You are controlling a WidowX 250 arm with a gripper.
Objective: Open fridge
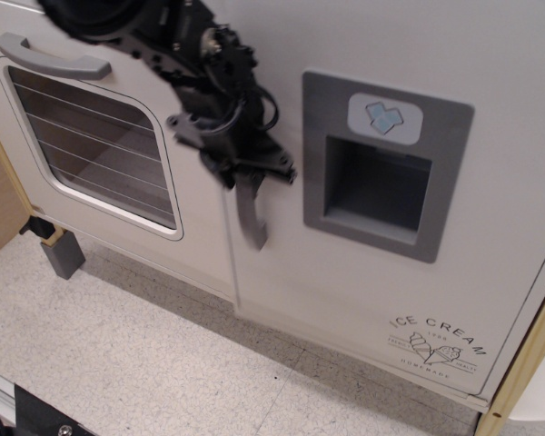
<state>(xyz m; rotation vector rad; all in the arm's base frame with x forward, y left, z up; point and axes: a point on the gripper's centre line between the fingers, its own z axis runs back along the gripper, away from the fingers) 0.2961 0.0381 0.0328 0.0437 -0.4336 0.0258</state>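
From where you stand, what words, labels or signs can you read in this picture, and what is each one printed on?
"ICE CREAM": printed low on the fridge door, arched over a small drawing of ice-cream cones.
Small lines of print around and under that drawing: too small to read.
Blue ice-cube icon: a sign without words, above the grey dispenser recess.
No text shows on the oven door or the gripper.

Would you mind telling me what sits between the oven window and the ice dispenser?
The fridge handle, gripped near its top by the gripper, in the only view.

White fridge [363,263] door, grey handle [251,216], grey ice recess, barely ajar at left edge.
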